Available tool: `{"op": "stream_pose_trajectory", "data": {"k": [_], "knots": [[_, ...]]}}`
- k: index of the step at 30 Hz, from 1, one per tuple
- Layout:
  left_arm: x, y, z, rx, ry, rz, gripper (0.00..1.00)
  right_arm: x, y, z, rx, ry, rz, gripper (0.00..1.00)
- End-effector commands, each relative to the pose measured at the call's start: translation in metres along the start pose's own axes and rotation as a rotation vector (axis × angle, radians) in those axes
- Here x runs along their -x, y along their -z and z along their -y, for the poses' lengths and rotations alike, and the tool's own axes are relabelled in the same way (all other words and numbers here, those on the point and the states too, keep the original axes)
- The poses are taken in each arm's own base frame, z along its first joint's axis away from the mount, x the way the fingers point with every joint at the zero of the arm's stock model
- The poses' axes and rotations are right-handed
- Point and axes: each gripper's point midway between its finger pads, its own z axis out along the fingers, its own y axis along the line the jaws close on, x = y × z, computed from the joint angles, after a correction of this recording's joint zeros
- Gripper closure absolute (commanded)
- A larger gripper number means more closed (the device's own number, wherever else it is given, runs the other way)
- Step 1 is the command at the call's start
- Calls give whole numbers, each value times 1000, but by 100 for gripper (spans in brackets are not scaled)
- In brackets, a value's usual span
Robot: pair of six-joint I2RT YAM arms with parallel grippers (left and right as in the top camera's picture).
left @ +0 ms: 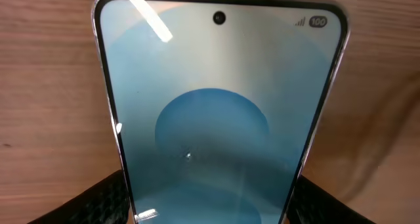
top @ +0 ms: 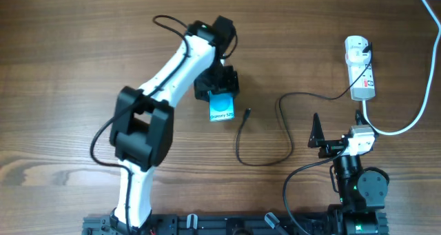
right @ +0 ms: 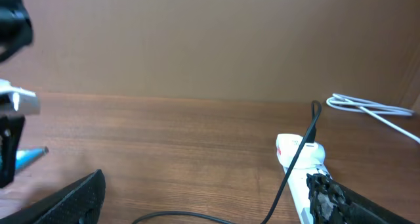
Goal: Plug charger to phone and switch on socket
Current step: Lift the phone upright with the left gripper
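Observation:
The phone is held above the table at the centre, turquoise screen up, with its "Galaxy" text at the near end. My left gripper is shut on the phone's far end. In the left wrist view the phone fills the frame, with the gripper fingers pressed on both long edges. The charger loops from the socket, and its plug tip lies just right of the phone, apart from it. My right gripper is open and empty below the socket. In the right wrist view the gripper spans the charger, beside the socket.
A thick white cable runs from the socket off the far right corner and also shows in the right wrist view. The left arm reaches diagonally across the left half of the wooden table.

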Motion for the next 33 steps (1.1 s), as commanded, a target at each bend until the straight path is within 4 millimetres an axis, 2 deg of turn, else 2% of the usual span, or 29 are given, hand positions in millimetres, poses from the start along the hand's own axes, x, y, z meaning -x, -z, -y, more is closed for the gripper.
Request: {"op": "stream_pose_trajectory", "data": {"k": [1,6,12,15,17,21,25,33], "knots": [[-21,54,45,-366,-49,-86,27,1,0,0,-3,-4,6,0],[-32,102,72,-724,-39,-211,28,1,0,0,-2,-4,6,0],[-25,142,71,-969,6,-279,29,1,0,0,-3,-4,6,0],[-20,171,66,-1124,27,-314,30,1,0,0,-3,-4,6,0],[-17,182,62,-1183,37,-324,30,1,0,0,-2,-4,6,0],[-8,191,50,-1214,128,-358,30,1,0,0,-2,-4,6,0],[-7,212,47,-1323,127,-392,30,1,0,0,-3,-3,6,0],[-7,212,46,-1306,202,-449,30,1,0,0,-3,-3,6,0]]}}
